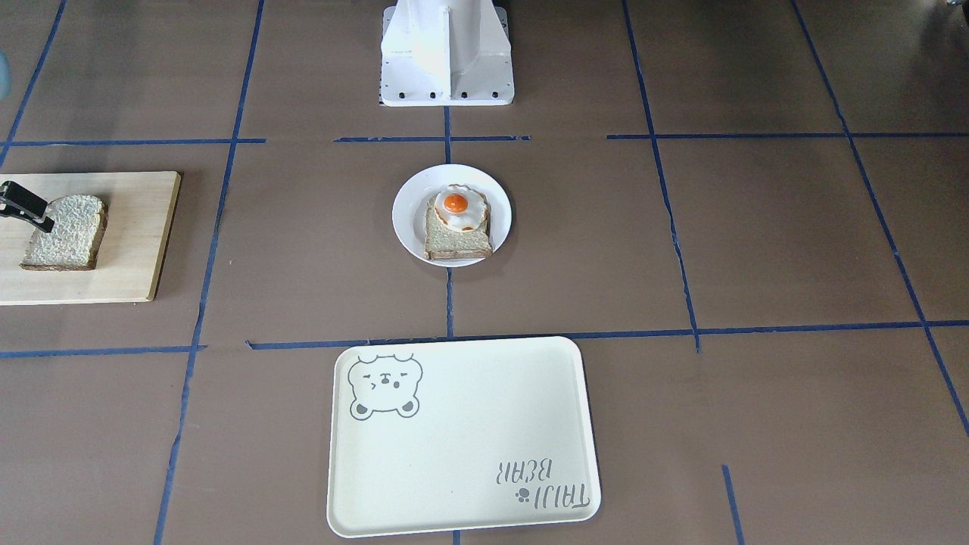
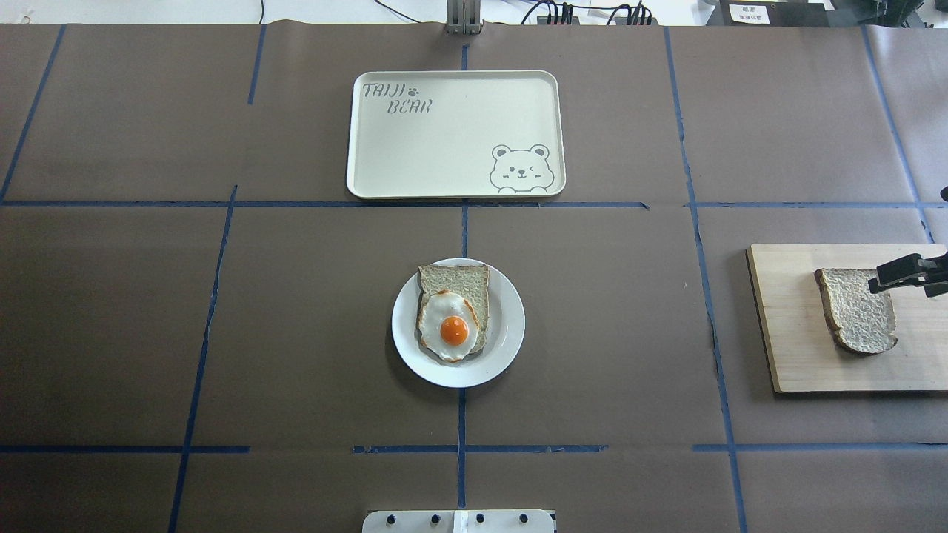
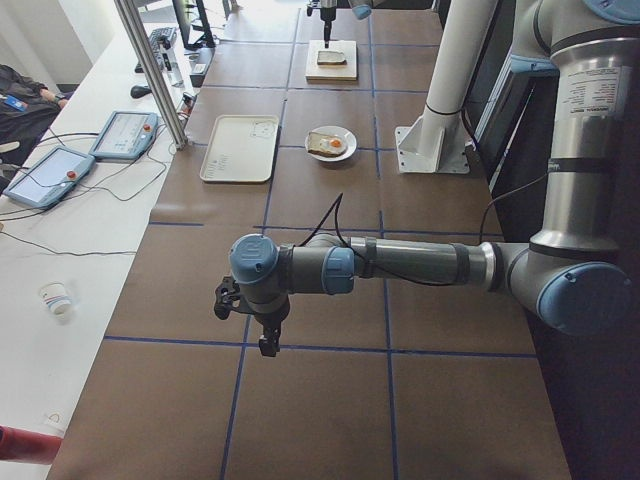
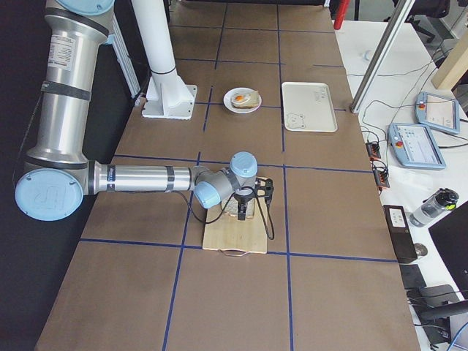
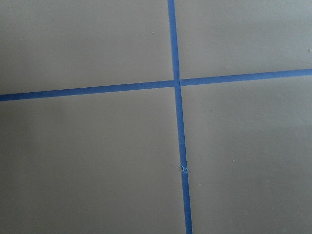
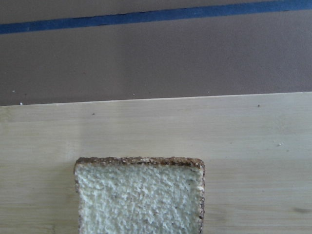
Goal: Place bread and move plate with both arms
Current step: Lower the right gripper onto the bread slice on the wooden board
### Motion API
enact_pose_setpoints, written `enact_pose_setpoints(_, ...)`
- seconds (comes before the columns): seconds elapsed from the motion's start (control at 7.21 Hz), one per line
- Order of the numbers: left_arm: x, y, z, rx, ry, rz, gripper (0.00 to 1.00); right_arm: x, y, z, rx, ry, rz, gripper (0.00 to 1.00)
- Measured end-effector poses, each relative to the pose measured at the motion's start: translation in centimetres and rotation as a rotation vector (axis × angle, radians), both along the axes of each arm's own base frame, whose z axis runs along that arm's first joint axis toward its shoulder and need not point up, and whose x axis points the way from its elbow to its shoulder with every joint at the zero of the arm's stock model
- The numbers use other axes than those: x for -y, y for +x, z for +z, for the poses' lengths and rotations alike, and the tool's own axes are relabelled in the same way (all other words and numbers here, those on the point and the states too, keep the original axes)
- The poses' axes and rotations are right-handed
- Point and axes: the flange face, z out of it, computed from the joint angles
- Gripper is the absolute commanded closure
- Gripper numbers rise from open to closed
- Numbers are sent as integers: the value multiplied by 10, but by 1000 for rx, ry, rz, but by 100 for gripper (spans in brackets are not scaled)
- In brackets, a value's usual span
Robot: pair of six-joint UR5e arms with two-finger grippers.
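The bread (image 2: 858, 309), a domed dark-crusted slice, lies flat on a wooden board at the robot's right; it also shows in the front view (image 1: 64, 233) and the right wrist view (image 6: 141, 195). My right gripper (image 2: 907, 272) hovers over the slice's outer edge; only one black finger shows from above, and in the right side view (image 4: 252, 205) it looks open and empty. The white plate (image 2: 511, 326) sits mid-table (image 1: 405, 216). My left gripper (image 3: 250, 330) hangs over bare table far to the robot's left; I cannot tell whether it is open or shut.
A squarer slice with a fried egg (image 2: 453, 326) lies on the plate. The cream bear tray (image 2: 455, 133) lies beyond the plate. The wooden board (image 2: 792, 333) is at the right end. The white pedestal (image 1: 447, 53) stands at the robot's side.
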Motion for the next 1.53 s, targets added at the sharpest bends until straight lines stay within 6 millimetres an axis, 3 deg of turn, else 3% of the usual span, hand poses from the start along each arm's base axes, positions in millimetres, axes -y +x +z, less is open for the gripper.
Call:
enact_pose_setpoints(0.28,0,0,0,0,0,0,0,-2,-3,10,-8,-11,-4,32)
enact_pose_setpoints(1.53,1,0,1,-1,7,1,0,-8,-11,35,-32,-52,-27,39)
